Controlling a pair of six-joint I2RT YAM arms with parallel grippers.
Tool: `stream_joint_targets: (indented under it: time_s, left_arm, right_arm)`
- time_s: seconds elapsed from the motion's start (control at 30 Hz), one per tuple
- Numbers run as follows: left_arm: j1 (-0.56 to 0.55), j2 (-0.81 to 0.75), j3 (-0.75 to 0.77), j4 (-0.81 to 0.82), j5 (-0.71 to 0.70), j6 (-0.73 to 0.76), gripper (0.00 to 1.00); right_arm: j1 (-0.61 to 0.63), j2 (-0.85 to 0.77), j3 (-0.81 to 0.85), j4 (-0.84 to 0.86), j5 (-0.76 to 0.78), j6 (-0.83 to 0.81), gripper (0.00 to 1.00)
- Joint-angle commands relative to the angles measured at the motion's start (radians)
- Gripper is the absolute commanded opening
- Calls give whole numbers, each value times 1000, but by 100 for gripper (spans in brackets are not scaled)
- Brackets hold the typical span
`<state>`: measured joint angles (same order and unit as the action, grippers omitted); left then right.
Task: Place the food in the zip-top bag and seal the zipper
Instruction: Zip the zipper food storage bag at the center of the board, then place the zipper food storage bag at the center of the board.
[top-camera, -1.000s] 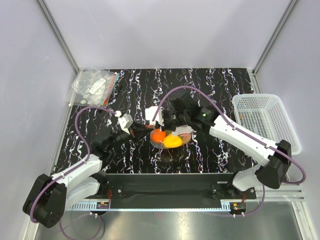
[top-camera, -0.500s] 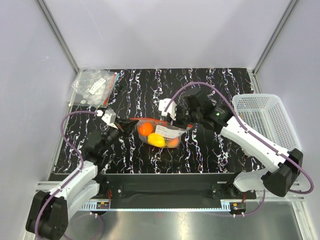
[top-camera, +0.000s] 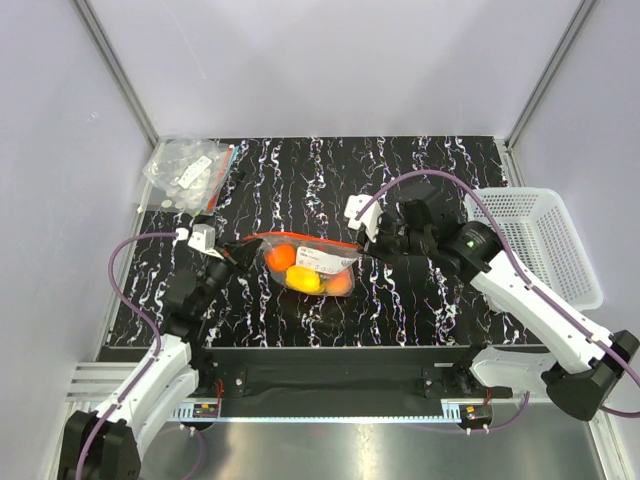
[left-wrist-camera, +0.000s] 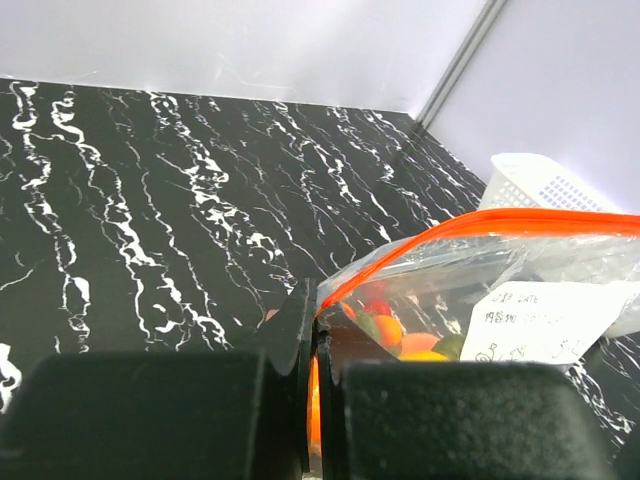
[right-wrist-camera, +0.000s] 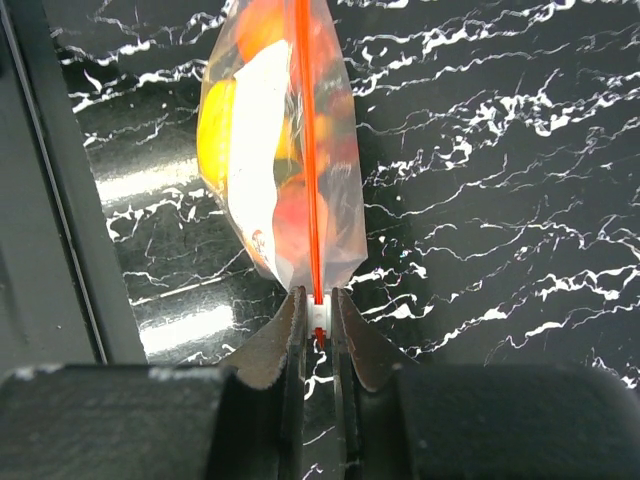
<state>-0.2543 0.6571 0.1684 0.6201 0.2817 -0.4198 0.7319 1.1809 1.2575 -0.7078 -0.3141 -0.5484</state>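
Jaws of the right tool (right-wrist-camera: 318, 310) are clamped on the small white tip (right-wrist-camera: 319, 313) at one end of the zipper (right-wrist-camera: 305, 150). In the right wrist view the strip runs straight up the frame from that pinch as one thin red-orange line. The left tool (left-wrist-camera: 312, 330) is closed tight on the opposite end of the strip, which climbs from its jaws toward the upper right of the left wrist view.

Between the two hangs the zip-top bag (top-camera: 310, 265), stretched taut and seemingly clear of the desk (top-camera: 400, 170), a little left of centre in the overhead view. The food (top-camera: 290, 268) sits inside it, orange and yellow pieces bunched low behind the white label (top-camera: 328, 262).

What the coming move turns on is the zipper's long axis. It lies left to right across the overhead frame, from the left tool (top-camera: 236, 251) to the right tool (top-camera: 362, 250), with the pouch belly sagging toward the bottom of the frame. Each arm holds its own end, so neither is nearer. From the right tool the whole strip lies toward the left of the frame.

The strip looks pressed into a single line along its visible length, so the seal is probably done or close to it. Whether every part has fully locked cannot be told. A white basket (top-camera: 530, 240) stands at the right edge, and a clear packet (top-camera: 185, 170) lies in the upper left corner, both well apart from the bag.
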Motion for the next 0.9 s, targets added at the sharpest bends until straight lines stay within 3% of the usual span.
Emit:
stream_joint_targets:
  time_s: [0.0, 0.1, 0.17, 0.3, 0.6, 0.7, 0.73, 0.77, 0.87]
  left_arm:
    - [20, -8, -1, 10, -84, 10, 0]
    - [18, 10, 31, -2, 18, 41, 0]
    - [-20, 42, 128, -93, 80, 97, 0]
    - [-138, -8, 180, -227, 31, 180, 0]
    - [-393, -86, 171, -329, -42, 162, 5]
    - [-402, -111, 167, -353, -104, 174, 17]
    - [-402, -114, 186, -365, -119, 177, 22]
    - [-402, -116, 195, -388, -143, 177, 35]
    - [-404, -109, 244, -430, -202, 185, 46]
  right_arm:
    - [-12, -72, -7, -53, 61, 34, 7]
    - [-12, -89, -9, -55, 41, 41, 7]
    - [-12, -86, -7, -55, 11, 47, 6]
    - [-12, -84, -7, -53, -19, 59, 8]
    - [-14, -167, -55, -18, -13, 123, 13]
    - [-14, -199, -79, -6, 61, 159, 27]
    - [-12, -202, -84, -1, 82, 169, 36]
    - [-12, -208, -89, 2, 92, 177, 55]
    - [-14, -228, -102, 25, 144, 220, 66]
